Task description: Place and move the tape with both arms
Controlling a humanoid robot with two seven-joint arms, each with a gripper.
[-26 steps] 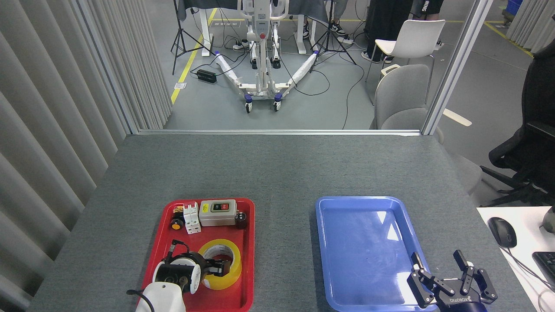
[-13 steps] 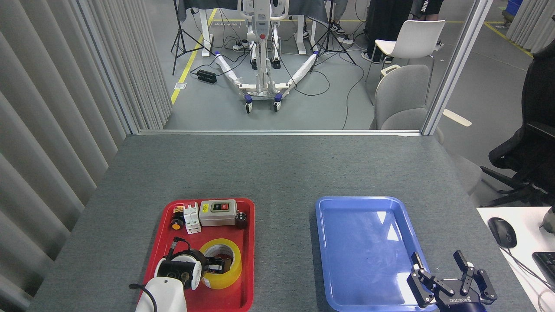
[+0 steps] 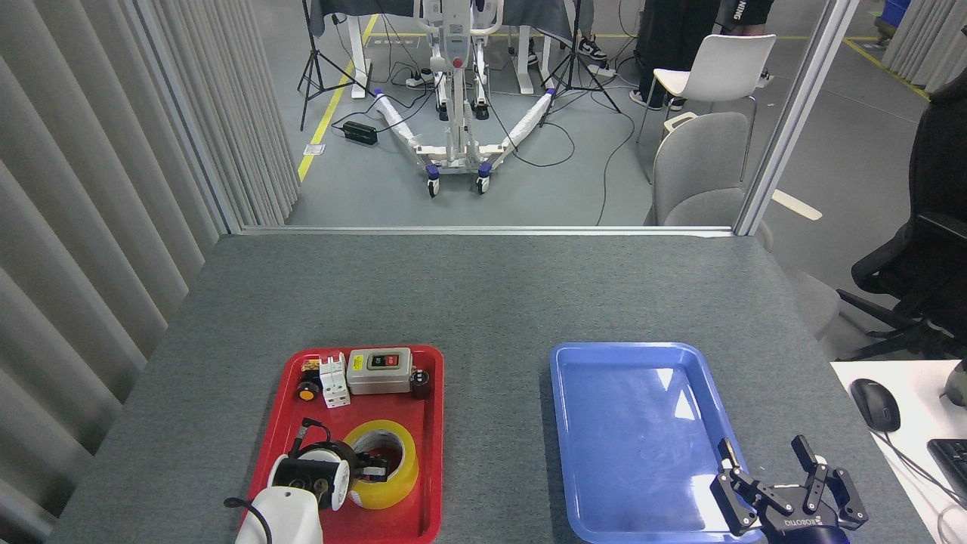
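tape (image 3: 384, 463): yellow roll lying flat in the lower half of the red tray (image 3: 281, 423), in the lower left of the frame, near the tray's right rim.
left gripper (image 3: 372, 465): reaching in from the lower left; one black finger is sitting inside the roll's white core, the other is hidden by the roll's left wall, so it appears to be pinching that wall.
right gripper (image 3: 786, 480): hovering in the lower right of the frame over the near right corner of the blue tray (image 3: 563, 423), fingers spread and holding nothing.
tray top row: a grey switch box (image 3: 379, 370), a white breaker (image 3: 333, 381) and small parts are crowding the red tray's far edge.
open room: the grey table (image 3: 483, 295) is lying bare between the trays and across the whole middle of the frame.
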